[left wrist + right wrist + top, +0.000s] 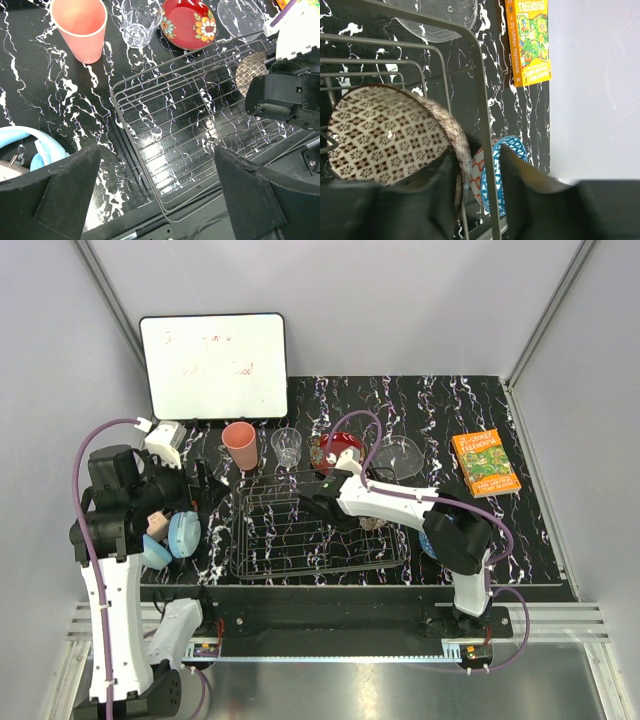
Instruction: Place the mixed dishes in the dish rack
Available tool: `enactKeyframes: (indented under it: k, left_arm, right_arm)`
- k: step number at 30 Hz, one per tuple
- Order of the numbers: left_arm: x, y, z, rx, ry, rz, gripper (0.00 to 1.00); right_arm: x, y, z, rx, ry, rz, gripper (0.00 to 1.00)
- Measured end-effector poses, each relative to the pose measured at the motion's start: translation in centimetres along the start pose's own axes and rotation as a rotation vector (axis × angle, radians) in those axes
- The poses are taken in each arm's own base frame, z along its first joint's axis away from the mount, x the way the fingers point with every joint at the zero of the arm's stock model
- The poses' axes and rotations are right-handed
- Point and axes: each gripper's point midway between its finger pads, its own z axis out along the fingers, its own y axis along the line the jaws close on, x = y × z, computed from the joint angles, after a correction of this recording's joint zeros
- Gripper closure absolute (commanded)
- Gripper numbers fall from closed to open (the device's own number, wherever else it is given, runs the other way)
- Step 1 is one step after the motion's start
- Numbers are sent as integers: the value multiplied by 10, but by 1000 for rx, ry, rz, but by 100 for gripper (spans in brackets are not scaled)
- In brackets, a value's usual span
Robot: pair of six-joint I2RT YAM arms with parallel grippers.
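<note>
The dish rack [170,130] stands on the black marbled table [530,530], at the middle of its near edge. The beige speckled bowl [390,135] is inside the rack at its right end. It stands on its edge, close to the right side wire, and its brown patterned inside is turned to the right wrist camera. The right gripper [475,175] is at this bowl, with one finger on each side of the rim. The jaws are a little apart and a gap shows between the rim and the outer finger, so the bowl is not clamped. The blue patterned bowl [497,170] is on the table just beside the rack, outside its right side. Behind the far edge of the rack there is a row on the table, from left to right: the salmon-pink cup [80,25], the small clear glass tumbler [141,20], the red gold-patterned plate [190,22] and the clear glass bowl [398,455]. The left gripper [160,195] hangs above the table just left of the rack, by its far left corner, with its jaws wide apart and nothing between them.
</note>
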Motion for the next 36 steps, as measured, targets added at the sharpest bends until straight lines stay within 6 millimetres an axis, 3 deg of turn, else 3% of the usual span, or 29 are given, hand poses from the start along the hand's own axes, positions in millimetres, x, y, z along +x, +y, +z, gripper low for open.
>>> enactKeyframes:
  k: [3,6,8,10,14,17,18,20,23,30,36]
  left_arm:
    - [0,-1,0,6,1,-1,1]
    - [0,-2,0,12,1,-2,1]
    - [0,-2,0,15,1,-2,1]
    - [0,-3,0,18,1,-2,1]
    - [0,-4,0,22,1,-2,1]
    - [0,-4,0,22,2,-3,1]
    - [1,-4,0,22,3,-3,1]
    - [1,-4,0,22,4,-4,1]
    - [0,-4,0,23,2,-3,1]
    - [-4,-4,1,32,7,-7,1]
    - [-5,-4,3,35,11,-10,1]
  right_arm:
    - [0,-1,0,-2,0,1,39]
    - [-6,-5,-5,-17,-6,30,38]
    - [-13,-8,-11,-46,-8,78,24]
    - [-25,-15,-21,-87,-19,163,18]
    - [-46,-50,-44,-170,-62,388,9]
    - [-49,-82,-54,-235,-55,608,11]
    - [-45,-92,-56,-261,-38,677,11]
    - [-30,-115,-39,-243,26,807,12]
    - [15,-133,-14,-192,159,939,13]
    - [93,-93,-13,-214,424,1019,21]
    - [116,-75,-18,-214,536,1074,26]
